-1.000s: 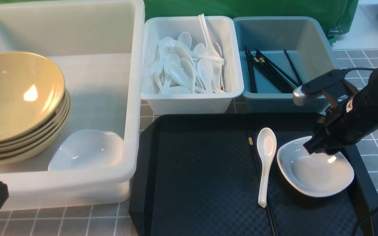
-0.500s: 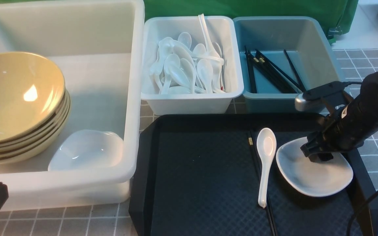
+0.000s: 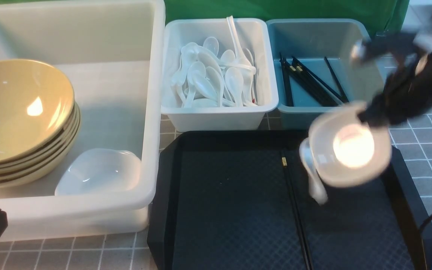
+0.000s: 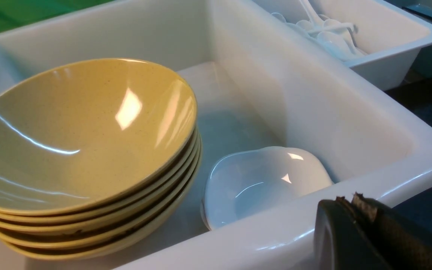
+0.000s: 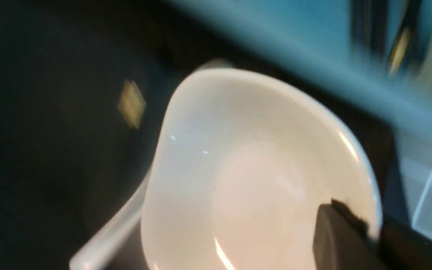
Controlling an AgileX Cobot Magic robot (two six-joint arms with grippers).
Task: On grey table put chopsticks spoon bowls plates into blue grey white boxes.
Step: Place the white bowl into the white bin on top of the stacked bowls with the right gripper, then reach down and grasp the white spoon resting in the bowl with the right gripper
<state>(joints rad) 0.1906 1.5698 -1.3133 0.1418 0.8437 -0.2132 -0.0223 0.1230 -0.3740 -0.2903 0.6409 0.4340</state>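
My right gripper [image 3: 369, 116] is shut on the rim of a small white plate [image 3: 349, 144] and holds it, blurred, above the black tray [image 3: 231, 210]; the right wrist view shows the plate [image 5: 253, 168] pinched at its edge by the gripper [image 5: 373, 232]. A white spoon [image 3: 313, 180] shows blurred under the plate's left edge. Black chopsticks [image 3: 294, 202] lie on the tray. My left gripper [image 4: 351, 202] is shut and empty by the large white box's near rim [image 4: 351, 187]. That box holds stacked tan bowls [image 3: 17, 112] and another plate [image 3: 99, 170].
The small white box [image 3: 219, 116] holds several spoons [image 3: 216, 75]. The blue-grey box [image 3: 354, 48] holds several chopsticks [image 3: 309, 82]. The grey tiled table [image 3: 426, 150] shows to the right of the tray. Green cloth hangs behind the boxes.
My right gripper closed on the plate's rim and lifted it up and back off the tray. The spoon beside it shifted. The left arm has not moved.
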